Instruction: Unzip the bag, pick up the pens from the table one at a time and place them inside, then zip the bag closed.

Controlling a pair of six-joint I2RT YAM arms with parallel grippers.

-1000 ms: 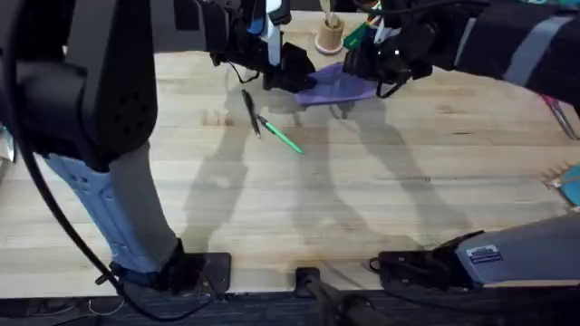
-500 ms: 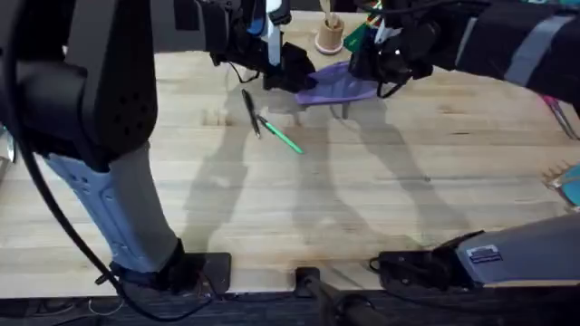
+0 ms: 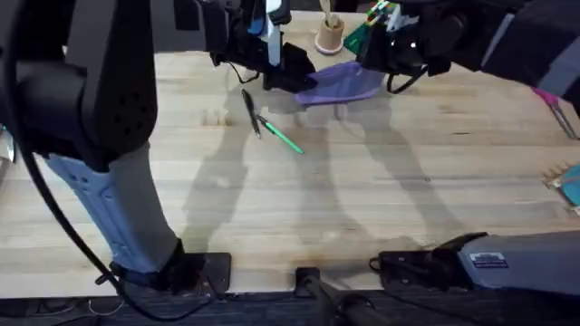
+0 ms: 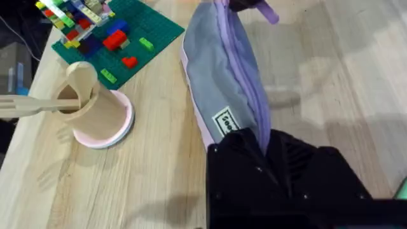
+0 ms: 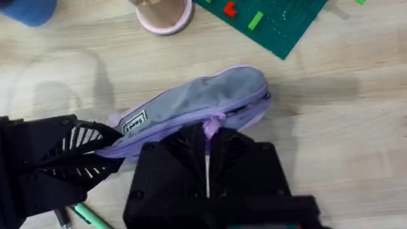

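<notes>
Green toy-brick plate carrying loose red, blue and green bricks and a multicoloured brick stack at its far corner. Beside it, a tan wooden cup on a pink base holding a wooden utensil. Pink-handled scissors lie well apart.
</notes>
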